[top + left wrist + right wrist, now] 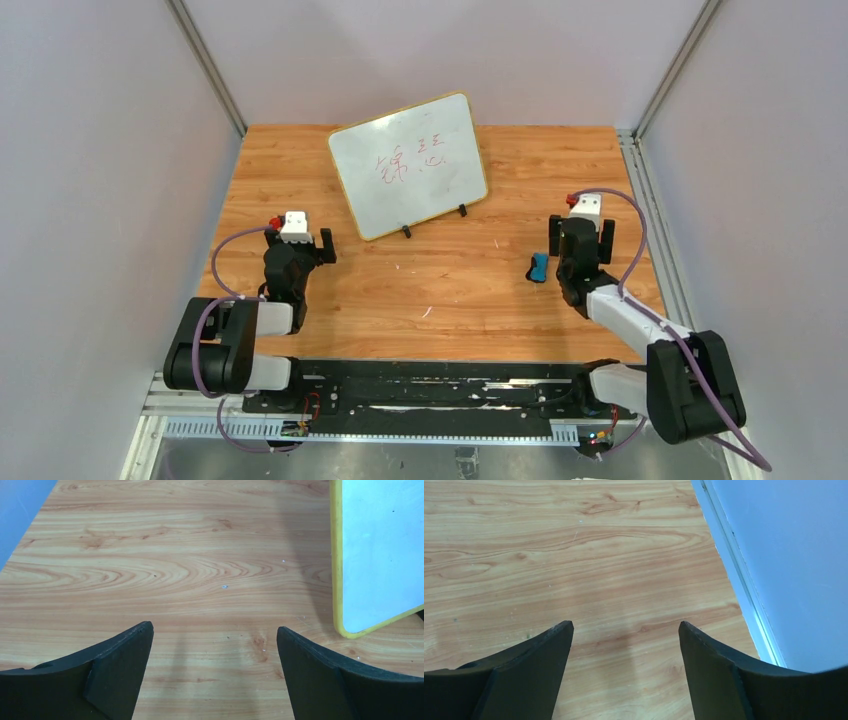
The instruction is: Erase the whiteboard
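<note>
The whiteboard [408,165] stands tilted on two black feet at the back middle of the table, with red handwriting on it. Its yellow-framed lower corner shows in the left wrist view [375,560]. A small blue eraser [539,267] lies on the table just left of my right gripper [580,232]. My left gripper [298,240] is open and empty, left of the board's lower corner; its jaws stand wide over bare wood [215,630]. My right gripper [626,627] is open and empty over bare wood; the eraser is out of its view.
The wooden table [450,300] is boxed in by grey walls with metal posts. The table's right edge with a white rail [744,585] is close to my right gripper. The left wall shows in the left wrist view [20,510].
</note>
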Robot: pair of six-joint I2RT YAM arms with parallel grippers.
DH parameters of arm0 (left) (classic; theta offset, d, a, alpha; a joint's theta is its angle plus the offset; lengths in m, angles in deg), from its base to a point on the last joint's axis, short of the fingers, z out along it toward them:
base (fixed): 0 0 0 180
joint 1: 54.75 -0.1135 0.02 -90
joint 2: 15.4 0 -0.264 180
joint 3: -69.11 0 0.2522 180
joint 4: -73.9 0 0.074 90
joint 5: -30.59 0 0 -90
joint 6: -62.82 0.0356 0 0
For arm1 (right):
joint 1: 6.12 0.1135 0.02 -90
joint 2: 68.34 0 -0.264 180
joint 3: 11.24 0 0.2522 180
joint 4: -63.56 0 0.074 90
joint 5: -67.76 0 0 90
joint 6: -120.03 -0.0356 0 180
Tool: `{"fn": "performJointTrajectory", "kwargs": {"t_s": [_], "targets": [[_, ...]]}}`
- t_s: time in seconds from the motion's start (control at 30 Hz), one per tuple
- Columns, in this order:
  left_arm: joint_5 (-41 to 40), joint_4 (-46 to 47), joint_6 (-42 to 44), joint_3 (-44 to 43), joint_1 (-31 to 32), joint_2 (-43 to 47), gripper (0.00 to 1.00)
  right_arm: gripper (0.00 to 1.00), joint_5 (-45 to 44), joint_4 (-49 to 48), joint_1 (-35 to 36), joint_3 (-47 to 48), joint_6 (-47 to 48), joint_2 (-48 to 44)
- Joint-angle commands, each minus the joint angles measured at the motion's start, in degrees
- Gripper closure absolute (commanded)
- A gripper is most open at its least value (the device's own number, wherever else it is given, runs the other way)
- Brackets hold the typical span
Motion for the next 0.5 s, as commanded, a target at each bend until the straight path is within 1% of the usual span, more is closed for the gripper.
{"fn": "performJointTrajectory", "kwargs": {"t_s": [0.0, 0.03, 0.07, 0.1, 0.13, 0.17, 0.2, 0.23, 0.3, 0.33, 0.4, 0.43, 0.47], "targets": [[0.27, 2.10, 0.71, -0.92, 0.38, -0.37, 0.02, 0.16, -3.34, 8.43, 0.83, 4.36, -6.96, -0.82], [0.32, 2.18, 0.74, -0.88, 0.38, -0.40, 0.02, 0.11, -1.44, 11.61, 0.79, 5.68, -9.29, -1.09], [0.28, 2.19, 0.73, -0.88, 0.38, -0.40, 0.02, 0.09, 1.54, 15.19, 0.79, 7.45, -11.00, -1.27], [0.27, 2.14, 0.74, -0.90, 0.38, -0.40, 0.02, 0.10, 4.61, 18.29, 0.79, 9.21, -12.02, -1.29], [0.27, 2.17, 0.68, -0.88, 0.38, -0.40, 0.02, 0.15, 9.00, 20.65, 0.81, 10.47, -13.13, -1.41], [0.27, 2.18, 0.66, -0.88, 0.38, -0.36, 0.02, 0.29, 13.08, 22.68, 0.79, 11.90, -13.82, -1.82], [0.27, 2.19, 0.67, -0.88, 0.38, -0.38, 0.02, 0.47, 16.26, 24.22, 0.79, 12.74, -14.68, -2.62], [0.25, 2.18, 0.66, -0.88, 0.38, -0.40, 0.02, 0.56, 18.55, 25.76, 0.79, 13.10, -15.67, -3.73], [0.20, 2.19, 0.69, -0.88, 0.40, -0.39, 0.02, 0.64, 21.82, 26.37, 0.83, 12.65, -16.15, -6.63], [0.23, 2.19, 0.65, -0.88, 0.38, -0.40, 0.02, 0.66, 22.01, 26.33, 0.79, 12.26, -16.65, -8.02], [0.27, 2.23, 0.73, -0.88, 0.38, -0.39, 0.02, 0.58, 23.35, 27.07, 0.79, 12.71, -16.02, -10.47], [0.38, 2.27, 0.73, -0.90, 0.38, -0.37, 0.02, 0.54, 23.04, 30.85, 0.83, 14.20, -15.56, -11.23], [0.61, 2.32, 0.87, -0.82, 0.38, -0.32, 0.02, 0.53, 21.99, 33.40, 0.79, 15.81, -14.99, -11.83]]}}
